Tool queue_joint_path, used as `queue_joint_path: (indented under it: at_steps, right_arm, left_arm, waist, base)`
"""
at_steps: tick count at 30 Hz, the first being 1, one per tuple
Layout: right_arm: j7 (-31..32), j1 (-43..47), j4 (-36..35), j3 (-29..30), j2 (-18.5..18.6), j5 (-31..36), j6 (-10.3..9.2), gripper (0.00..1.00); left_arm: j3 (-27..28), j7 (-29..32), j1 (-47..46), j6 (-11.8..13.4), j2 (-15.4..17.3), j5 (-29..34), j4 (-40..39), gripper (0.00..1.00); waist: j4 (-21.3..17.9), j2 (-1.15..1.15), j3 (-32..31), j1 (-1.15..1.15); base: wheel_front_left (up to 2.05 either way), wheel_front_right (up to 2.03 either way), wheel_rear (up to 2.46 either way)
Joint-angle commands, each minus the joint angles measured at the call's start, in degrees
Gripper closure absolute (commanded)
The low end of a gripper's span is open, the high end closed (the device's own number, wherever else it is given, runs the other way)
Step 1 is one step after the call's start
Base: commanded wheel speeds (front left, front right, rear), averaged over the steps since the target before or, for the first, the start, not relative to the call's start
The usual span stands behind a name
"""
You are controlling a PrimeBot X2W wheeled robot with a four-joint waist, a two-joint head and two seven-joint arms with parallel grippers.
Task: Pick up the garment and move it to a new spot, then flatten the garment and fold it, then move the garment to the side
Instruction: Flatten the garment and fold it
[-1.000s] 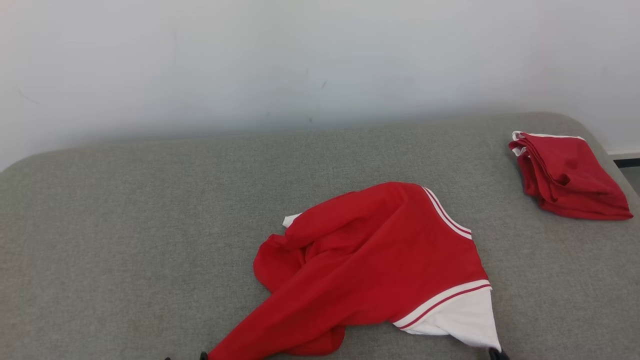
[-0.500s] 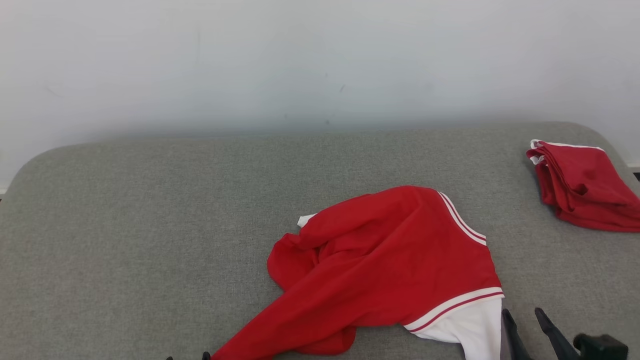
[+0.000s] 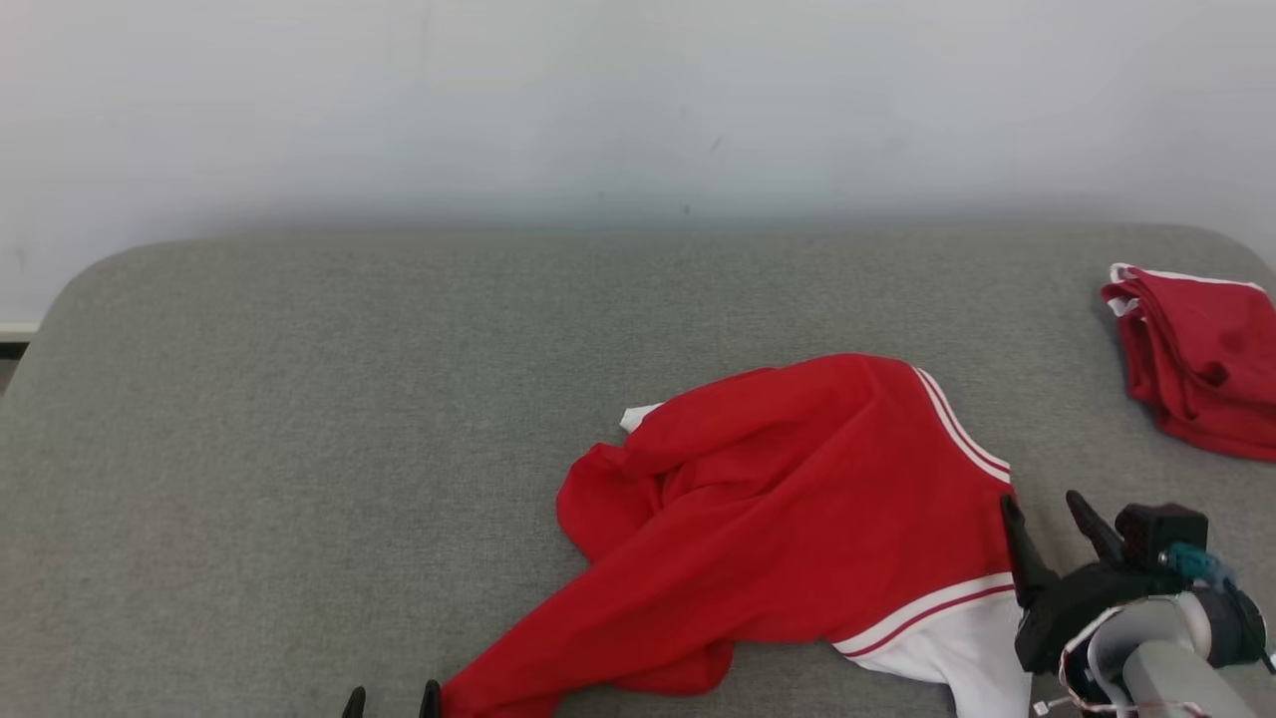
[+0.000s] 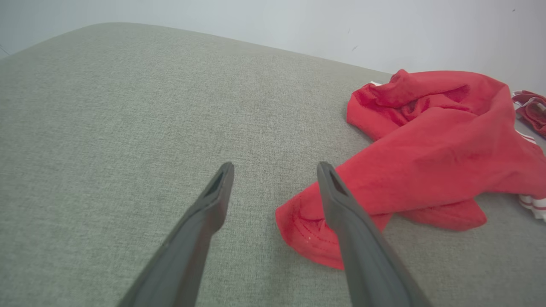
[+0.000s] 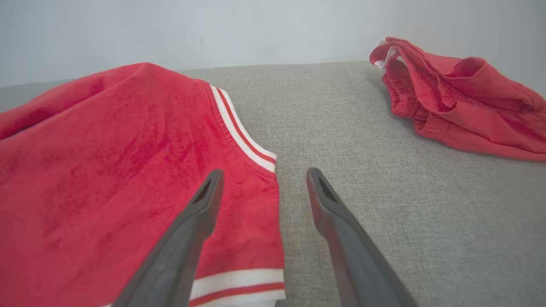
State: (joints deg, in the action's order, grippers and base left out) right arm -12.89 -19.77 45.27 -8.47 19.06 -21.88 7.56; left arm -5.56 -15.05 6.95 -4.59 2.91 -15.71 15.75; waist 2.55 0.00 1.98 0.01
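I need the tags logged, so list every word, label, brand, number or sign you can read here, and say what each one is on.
None can be read.
The red garment shows only white and red stripes, no print.
The folded red clothes, the grey cushion and the wall bear no writing.

A plain indoor room, more like a test space than a lived-in home. The near and middle ground is one broad padded surface [image 3: 299, 449] covered in grey woven cloth with rounded far corners, much like a mattress or a large upholstered bench. It is pushed up against a plain white wall [image 3: 598, 100] that carries a few small dark scuffs. At the far left a pale strip of skirting [image 3: 18, 327] runs along the wall's foot. Laundry is the only domestic touch: a crumpled red garment [image 3: 797, 499] lies near the middle, and a folded red pile [image 3: 1196, 359] lies at the far right.
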Motion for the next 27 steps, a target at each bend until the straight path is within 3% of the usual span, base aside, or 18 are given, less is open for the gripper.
queue_joint_path:
  at_steps: [1, 10, 11, 12, 13, 27]
  right_arm:
    - [0.21, -2.15, 2.73, -0.19, -0.09, 0.13, -0.13, 0.00]
    - [2.46, -9.93, 18.25, -2.20, -0.63, -0.26, -0.12, 0.00]
    - [2.79, -10.33, 19.14, -2.61, -0.95, -0.65, -0.13, 0.53]
    - [2.95, -10.66, 19.74, -2.98, -1.22, -1.20, -0.12, 0.87]
    - [2.81, -10.82, 20.11, -3.44, -1.37, -1.50, -0.12, 1.00]
    - [-2.32, -20.32, 19.49, -5.09, 2.65, -2.29, -0.13, 1.00]
  left_arm:
    - [-0.30, -0.17, -0.53, -0.12, -0.04, 0.64, -0.25, 0.00]
    - [-1.73, -0.17, -1.26, 0.39, -0.04, 1.10, -1.22, 0.00]
    - [-1.80, -0.17, -1.27, 0.47, -0.04, 1.05, -1.37, 0.00]
    - [-1.81, -0.17, -1.31, 0.61, -0.04, 1.18, -1.59, 0.00]
    - [-1.78, -0.17, -1.34, 0.88, -0.03, 1.56, -1.81, 0.00]
    - [-1.80, -0.17, -1.78, 1.99, -0.04, 2.57, -2.94, 0.00]
  waist:
    - [1.23, 0.00, 1.01, -0.01]
    - [3.38, 0.00, 2.20, -0.01]
    - [3.48, 0.00, 2.33, -0.01]
    - [3.55, 0.00, 2.40, -0.01]
    - [3.59, 0.00, 2.46, -0.01]
    - [4.49, 0.00, 3.35, -0.01]
  base:
    - [0.00, 0.00, 0.00]
    - [0.00, 0.00, 0.00]
    - [0.00, 0.00, 0.00]
    - [0.00, 0.00, 0.00]
    - [0.00, 0.00, 0.00]
    - [0.00, 0.00, 0.00]
